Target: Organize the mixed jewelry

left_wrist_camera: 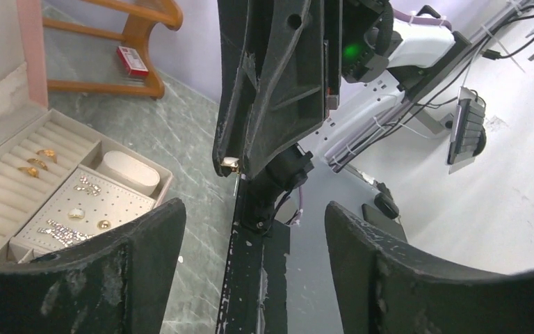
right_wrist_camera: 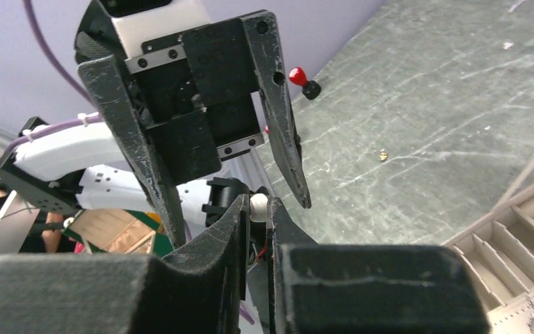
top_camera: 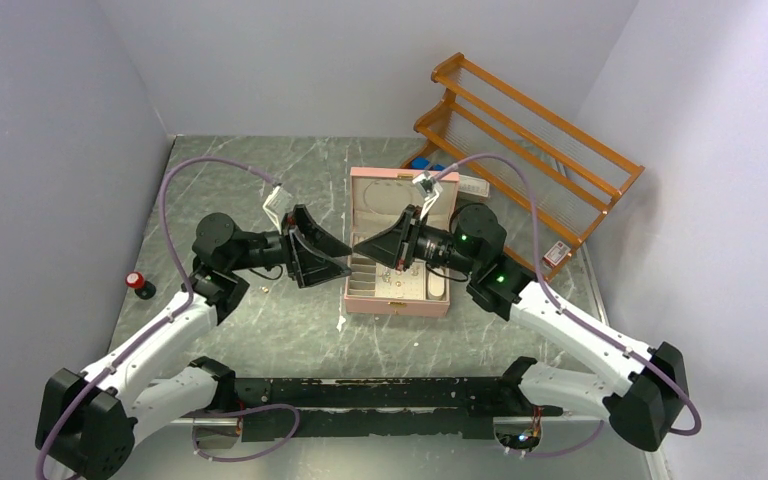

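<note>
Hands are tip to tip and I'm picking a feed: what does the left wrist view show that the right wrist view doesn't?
Only left wrist: gold rings in the jewelry box, its white cushion, the wooden rack. Only right wrist: a red knob and a tiny gold piece loose on the table. Both: the right hand pinching a small pale piece, the open left hand, part of the box.
</note>
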